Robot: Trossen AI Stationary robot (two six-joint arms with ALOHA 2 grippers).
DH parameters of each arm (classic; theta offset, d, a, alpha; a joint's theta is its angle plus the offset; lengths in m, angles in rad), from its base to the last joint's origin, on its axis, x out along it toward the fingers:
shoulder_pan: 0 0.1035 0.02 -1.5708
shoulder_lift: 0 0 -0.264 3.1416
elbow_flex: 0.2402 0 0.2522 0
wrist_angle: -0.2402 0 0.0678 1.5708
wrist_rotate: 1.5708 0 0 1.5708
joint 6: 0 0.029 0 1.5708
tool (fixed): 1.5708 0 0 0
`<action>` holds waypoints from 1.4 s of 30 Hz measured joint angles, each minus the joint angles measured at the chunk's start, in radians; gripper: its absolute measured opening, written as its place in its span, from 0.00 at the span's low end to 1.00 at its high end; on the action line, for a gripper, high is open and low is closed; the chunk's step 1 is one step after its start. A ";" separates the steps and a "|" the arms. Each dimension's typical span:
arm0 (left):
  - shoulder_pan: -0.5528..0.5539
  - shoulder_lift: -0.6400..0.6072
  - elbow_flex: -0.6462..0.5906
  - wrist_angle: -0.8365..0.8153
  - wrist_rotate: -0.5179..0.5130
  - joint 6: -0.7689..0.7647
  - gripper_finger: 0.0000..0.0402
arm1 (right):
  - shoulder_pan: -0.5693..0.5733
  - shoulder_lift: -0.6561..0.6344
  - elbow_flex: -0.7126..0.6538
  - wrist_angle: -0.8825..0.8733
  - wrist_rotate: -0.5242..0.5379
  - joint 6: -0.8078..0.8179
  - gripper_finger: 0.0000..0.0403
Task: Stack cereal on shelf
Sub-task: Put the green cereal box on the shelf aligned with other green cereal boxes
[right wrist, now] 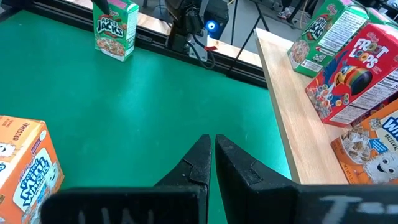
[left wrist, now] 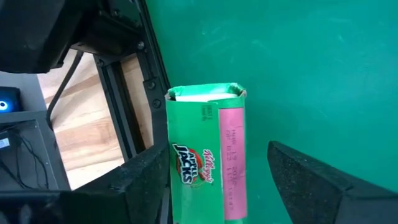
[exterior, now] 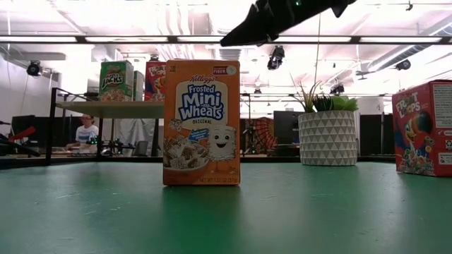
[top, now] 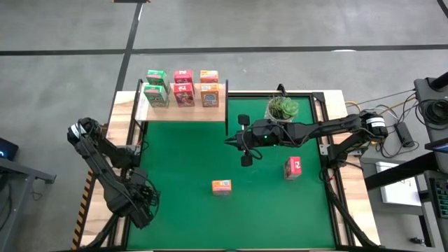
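Note:
My left gripper is open at the table's near left, pointing down over an upright green cereal box. Its fingers stand on either side of the box, and a wide gap shows on one side. The box also shows in the right wrist view. My right gripper is shut and empty above the mat's middle. An orange box and a pink box stand upright on the mat. Several boxes stand on the light-wood shelf.
A plant in a white pot stands at the far edge, right of the shelf. The green mat is bare between the shelf and the orange box. A dark frame rail runs beside the green box.

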 joint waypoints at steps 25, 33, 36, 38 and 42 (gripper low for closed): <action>0.000 -0.001 0.069 0.029 -0.164 0.077 0.43 | -0.038 0.152 0.013 0.223 0.040 0.026 0.03; 0.001 -0.002 0.100 0.054 -0.566 0.147 0.42 | -0.107 0.251 0.096 0.178 0.139 0.062 0.03; 0.002 0.000 0.101 0.067 -0.633 0.169 0.42 | -0.114 0.248 0.103 0.182 0.139 0.075 0.03; 0.001 0.000 0.102 0.073 -0.634 0.169 0.42 | -0.113 0.234 0.103 0.180 0.139 0.075 0.03; 0.001 0.000 0.100 0.080 -0.635 0.169 0.42 | -0.112 0.220 0.103 0.182 0.137 0.066 0.03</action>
